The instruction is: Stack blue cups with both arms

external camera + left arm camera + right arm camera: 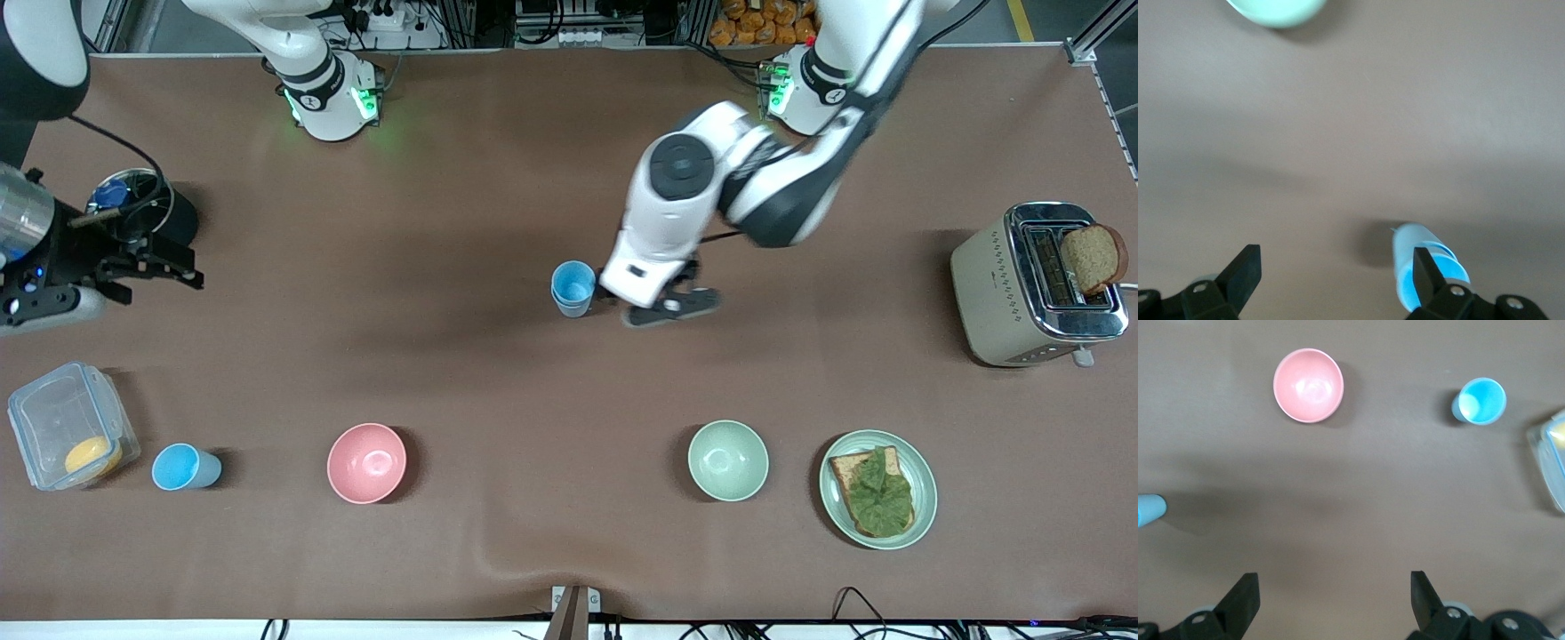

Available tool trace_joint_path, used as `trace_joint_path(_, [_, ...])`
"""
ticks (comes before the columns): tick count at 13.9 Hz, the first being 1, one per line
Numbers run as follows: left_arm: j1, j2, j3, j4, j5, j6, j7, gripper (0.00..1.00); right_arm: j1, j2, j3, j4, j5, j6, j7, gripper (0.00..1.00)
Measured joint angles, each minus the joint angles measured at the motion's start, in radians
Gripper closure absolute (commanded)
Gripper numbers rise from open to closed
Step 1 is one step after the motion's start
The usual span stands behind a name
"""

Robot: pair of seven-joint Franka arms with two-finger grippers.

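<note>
Stacked pair: two small tapered blue plastic cups (573, 288), one nested in the other, stand upright mid-tabletop; in the left wrist view the pair (1426, 267) shows a paler outer wall and a brighter blue inside.
Third cup: a bright sky-blue plastic tumbler (184, 468) stands alone toward the right arm's end of the tabletop, nearer the front camera, between a clear lidded plastic box (67, 425) and a glossy pink round bowl (366, 462); seen also at (1480, 401).
Left end effector (671, 306): high over the tabletop near the stacked pair, fingers spread wide, nothing held.
Right end effector (147, 264): over the right arm's end of the tabletop, fingers apart, empty; that arm appears to wait.
Step in hand: judged, one nesting is done and the left arm stands clear of the pair.
Next move: likely the left arm moves off toward the toaster end of the tabletop, while the right arm stays hovering, open.
Surfaces: matte brown tabletop (498, 178); pale green smooth bowl (727, 460) untouched.
</note>
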Motion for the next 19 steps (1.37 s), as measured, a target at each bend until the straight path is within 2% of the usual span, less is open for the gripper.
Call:
trace_joint_path(3, [0.098,-0.077,0.002,0.019,0.0,-0.1,0.099,0.0,0.017,-0.055,0.014,-0.054,-0.037,0.009,0.031,0.0])
trace_joint_path(6, [0.206,-0.168,0.004,0.021,-0.008,-0.208,0.264,0.0,0.017,-0.061,0.011,-0.071,-0.039,0.019,0.032,0.0])
trace_joint_path(8, [0.238,-0.223,0.035,0.011,-0.015,-0.263,0.328,0.0,0.011,-0.061,0.005,-0.08,-0.037,0.022,0.031,0.0])
trace_joint_path(17, [0.148,-0.371,0.379,-0.009,-0.12,-0.402,0.571,0.0,0.01,-0.061,0.007,-0.083,-0.036,0.024,0.031,0.0])
trace_joint_path(19, [0.144,-0.39,0.424,-0.009,-0.122,-0.411,0.644,0.0,0.01,-0.061,0.007,-0.083,-0.036,0.024,0.031,0.0])
